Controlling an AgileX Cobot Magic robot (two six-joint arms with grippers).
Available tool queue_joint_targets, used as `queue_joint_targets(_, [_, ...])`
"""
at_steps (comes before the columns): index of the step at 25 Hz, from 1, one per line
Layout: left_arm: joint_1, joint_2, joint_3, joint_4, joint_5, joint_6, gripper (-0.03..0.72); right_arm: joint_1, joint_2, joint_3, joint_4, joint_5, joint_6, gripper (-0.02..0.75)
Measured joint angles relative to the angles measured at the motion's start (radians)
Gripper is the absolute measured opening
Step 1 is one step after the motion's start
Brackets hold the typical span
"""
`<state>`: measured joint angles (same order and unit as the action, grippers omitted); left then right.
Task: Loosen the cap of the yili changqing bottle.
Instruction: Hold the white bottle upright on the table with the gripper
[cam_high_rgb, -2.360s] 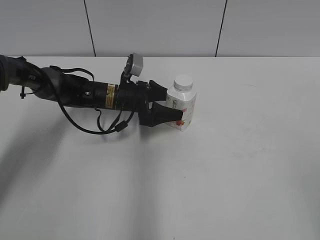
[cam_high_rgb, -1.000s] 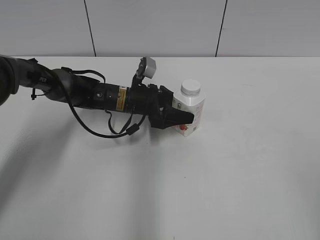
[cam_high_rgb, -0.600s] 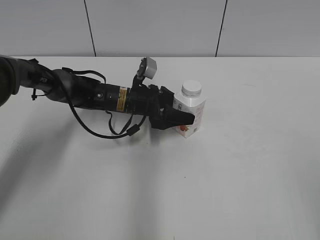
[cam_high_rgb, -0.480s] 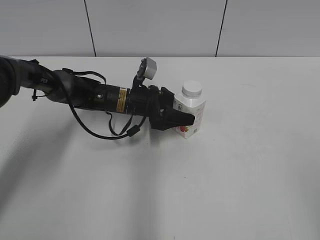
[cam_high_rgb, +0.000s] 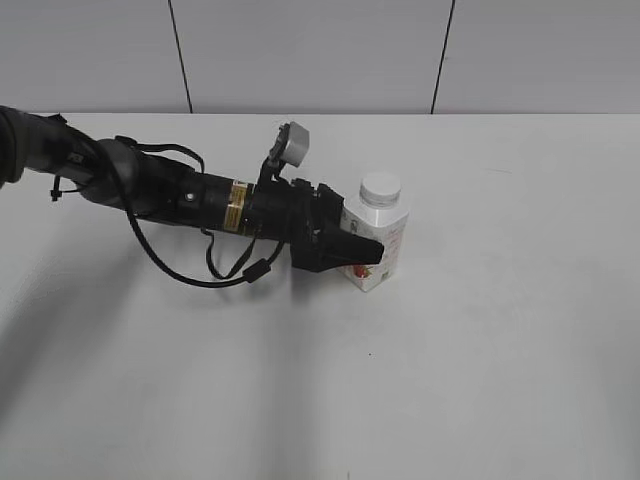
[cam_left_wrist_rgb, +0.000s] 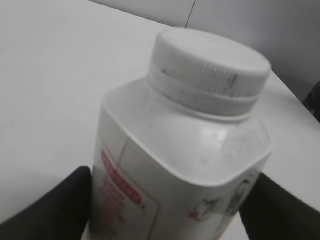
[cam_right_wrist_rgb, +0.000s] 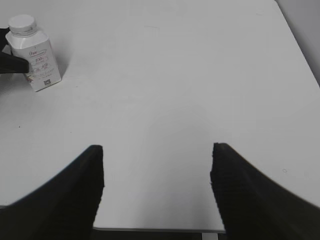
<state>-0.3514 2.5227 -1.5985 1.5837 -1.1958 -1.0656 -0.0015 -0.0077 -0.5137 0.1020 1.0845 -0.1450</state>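
1. Exterior view only: whole left arm (cam_high_rgb: 160, 185) seen lying low across the table (cam_high_rgb: 480, 350) from the left edge, cable looping beneath it, small grey camera block above the wrist; right arm out of this view
2. Same view: bottle (cam_high_rgb: 372, 238) upright near mid-table, white cap (cam_high_rgb: 380, 187) on its neck, pink-red label low on the front
3. Left wrist view only: close on the bottle (cam_left_wrist_rgb: 185, 180), cap (cam_left_wrist_rgb: 212, 67) with ribbed side and a dark mark, seated on the neck ring; red print on the left face, blurred, cannot be read
4. Right wrist view only: bottle (cam_right_wrist_rgb: 36, 60) far off at upper left, small, back face showing print and a code square; bare white table (cam_right_wrist_rgb: 175, 90) between it and the camera
5. Left gripper (cam_high_rgb: 362, 240): closing around the bottle's body below the shoulders, 1 dark finger (cam_left_wrist_rgb: 47, 210) against the left side, the other at the right side; near finger crossing the label in the exterior view; cap untouched
6. Right gripper (cam_right_wrist_rgb: 157, 187): 2 dark fingers (cam_right_wrist_rgb: 65, 195) spread wide, holding nothing, touching nothing, well apart from the bottle
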Motion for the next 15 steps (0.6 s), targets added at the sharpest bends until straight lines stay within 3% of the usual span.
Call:
queue_joint_targets(6, [0.018,-0.052,0.107,-0.001,-0.009,0.005,0.529,0.000,0.000,0.000,0.000,0.000,0.000,0.534])
queue_joint_targets(15, [0.022,-0.087,0.250,-0.085,-0.021,0.160,0.527,0.000,0.000,0.000,0.000,0.000,0.000,0.534])
